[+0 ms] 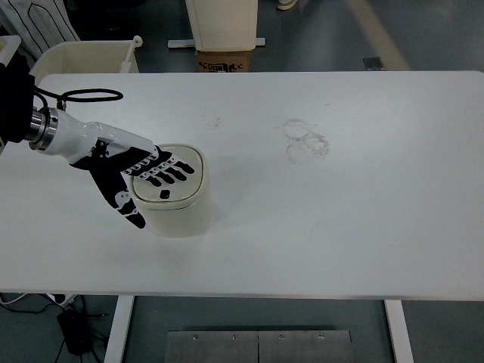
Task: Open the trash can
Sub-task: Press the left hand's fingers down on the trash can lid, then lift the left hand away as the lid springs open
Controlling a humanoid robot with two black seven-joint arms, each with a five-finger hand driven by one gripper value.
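Observation:
A small cream trash can point(178, 208) with a rounded square lid point(181, 189) stands on the white table point(340, 212), left of centre. A small dark button point(165, 194) shows on the lid's near part. My left hand point(151, 170), white with black finger pads, reaches in from the left edge. Its fingers point(175, 168) are spread flat over the lid's top, and the thumb point(125, 203) hangs down beside the can's left wall. The hand holds nothing. The lid lies flat and closed.
A cream bin point(83, 57) stands beyond the table's far left corner. A white cabinet on a cardboard box point(224, 59) is behind the far edge. Faint ring marks point(306, 140) stain the tabletop. A black cable point(91, 95) loops near my left forearm.

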